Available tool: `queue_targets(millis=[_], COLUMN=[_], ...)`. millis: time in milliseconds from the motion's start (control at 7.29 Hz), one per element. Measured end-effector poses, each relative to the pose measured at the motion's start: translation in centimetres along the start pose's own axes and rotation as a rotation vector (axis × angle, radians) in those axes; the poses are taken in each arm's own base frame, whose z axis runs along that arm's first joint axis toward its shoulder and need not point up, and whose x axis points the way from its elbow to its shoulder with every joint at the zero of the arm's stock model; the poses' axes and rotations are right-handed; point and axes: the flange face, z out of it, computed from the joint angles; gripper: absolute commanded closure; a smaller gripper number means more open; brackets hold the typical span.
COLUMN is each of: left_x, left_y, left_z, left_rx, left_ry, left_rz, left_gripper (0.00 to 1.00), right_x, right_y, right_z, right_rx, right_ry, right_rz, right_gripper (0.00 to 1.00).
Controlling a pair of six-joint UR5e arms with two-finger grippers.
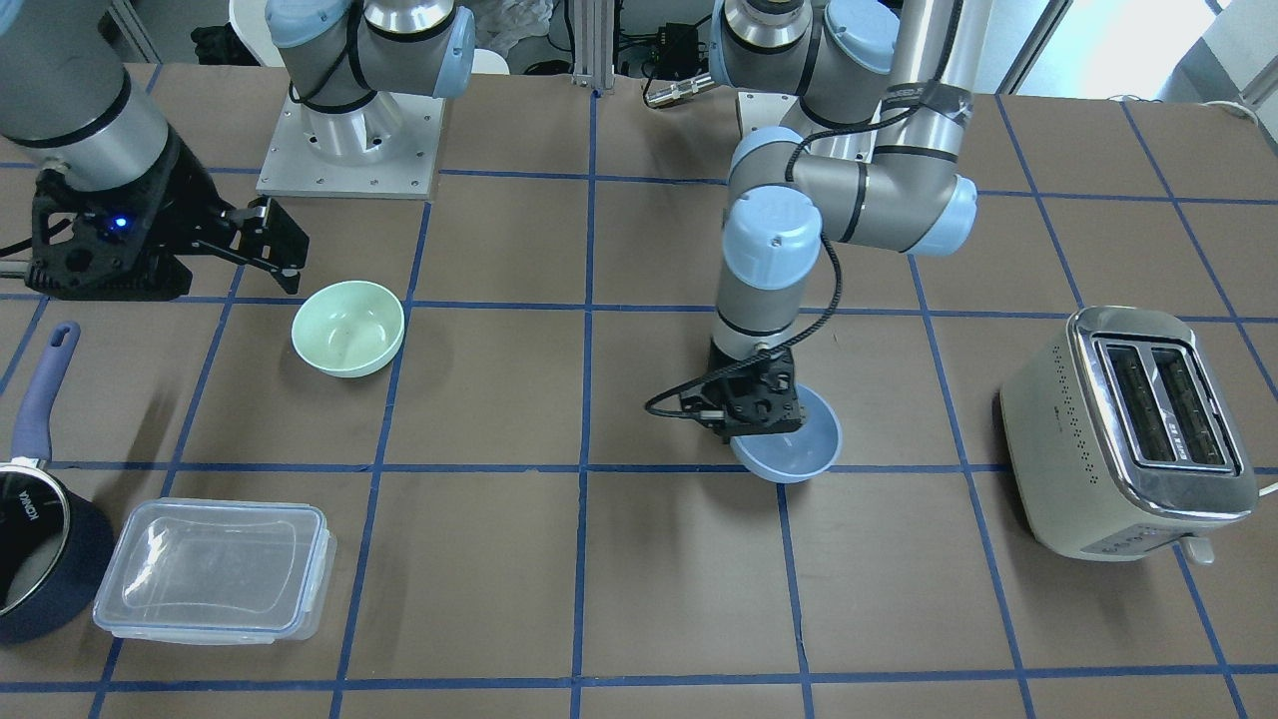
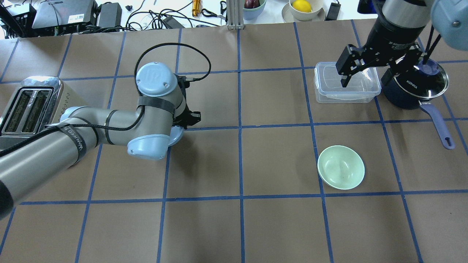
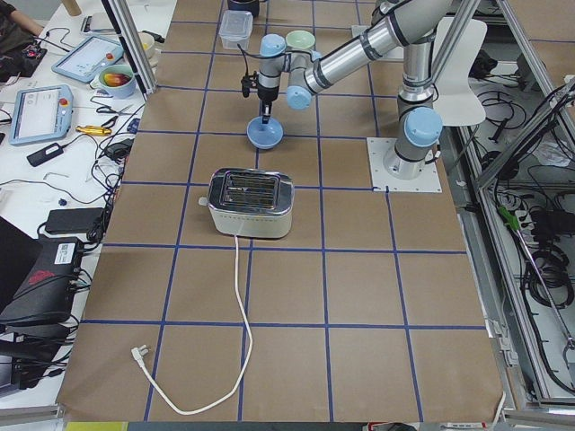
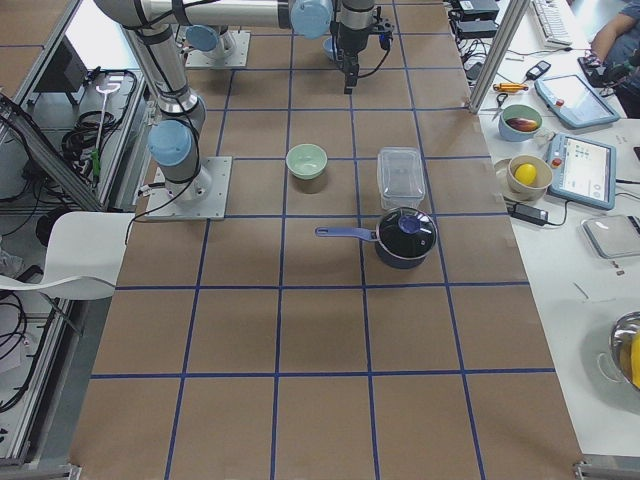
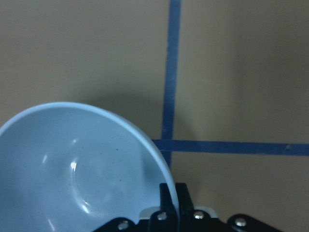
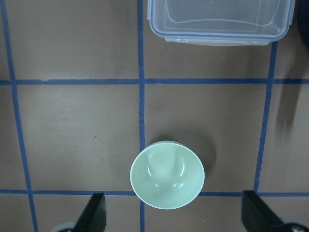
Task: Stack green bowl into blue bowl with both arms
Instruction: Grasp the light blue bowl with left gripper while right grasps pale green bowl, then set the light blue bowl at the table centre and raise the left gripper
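The blue bowl (image 1: 804, 451) is near the table's middle, on my left arm's side. My left gripper (image 1: 761, 411) points straight down and is shut on its rim. The left wrist view shows the rim (image 5: 145, 140) pinched between the fingers. I cannot tell whether the bowl touches the table. The green bowl (image 1: 348, 328) stands upright and empty on the table, also in the overhead view (image 2: 340, 167) and the right wrist view (image 6: 167, 174). My right gripper (image 2: 365, 75) is open and empty, high above and beyond the green bowl, short of the clear container.
A clear lidded plastic container (image 2: 347, 82) and a navy saucepan (image 2: 416, 86) with a long handle sit beyond the green bowl. A toaster (image 2: 27, 106) stands at the table's left end. Cables and fruit bowls lie past the far edge.
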Motion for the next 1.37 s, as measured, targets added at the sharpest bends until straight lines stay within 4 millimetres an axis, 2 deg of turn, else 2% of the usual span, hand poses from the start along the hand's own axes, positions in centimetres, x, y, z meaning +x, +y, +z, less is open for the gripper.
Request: queue_targets(millis=[137,275,412,549,686,824,961,1098,1235,1373], left_x=[5.9,10.4,13.0,14.4,15.2,15.7,16.0,15.5,13.6,10.1], left_y=[0.9,2.2,3.1,3.7,4.0,4.0,3.2,1.3,-1.1,-3.6], left_z=[-1.4,-1.9,-1.4,-0.5,0.3,0.4,-0.8,-2.7,-4.5,-6.5], left_rx=[0.005,-0.002,-0.012,-0.02,-0.026,-0.017,0.011,0.043,0.052,0.043], left_ry=[0.03,0.046,0.054,0.054,0.052,0.058,0.076,0.092,0.087,0.073], left_rz=[-0.04,-0.062,-0.074,-0.077,-0.073,-0.07,-0.069,-0.055,-0.028,0.007], left_gripper=[1.0,1.0,1.0,0.94,0.37,0.0,0.0,0.0,0.0,0.0], right_x=[2.1,3.5,4.5,5.6,6.4,6.6,6.6,6.6,6.5,6.4], right_y=[-0.2,0.0,0.5,1.2,2.3,3.8,5.3,6.7,7.5,8.1], right_z=[2.3,4.6,7.2,10.0,12.7,15.5,18.8,21.5,23.2,24.2], right_rx=[-0.03,-0.048,-0.064,-0.074,-0.082,-0.082,-0.071,-0.05,-0.036,-0.033], right_ry=[-0.007,-0.013,-0.02,-0.026,-0.032,-0.032,-0.016,0.008,0.02,0.022], right_rz=[-0.012,-0.037,-0.062,-0.087,-0.095,-0.094,-0.089,-0.083,-0.08,-0.079], right_gripper=[0.0,0.0,0.0,0.0,0.0,0.02,0.3,0.56,0.83,1.0])
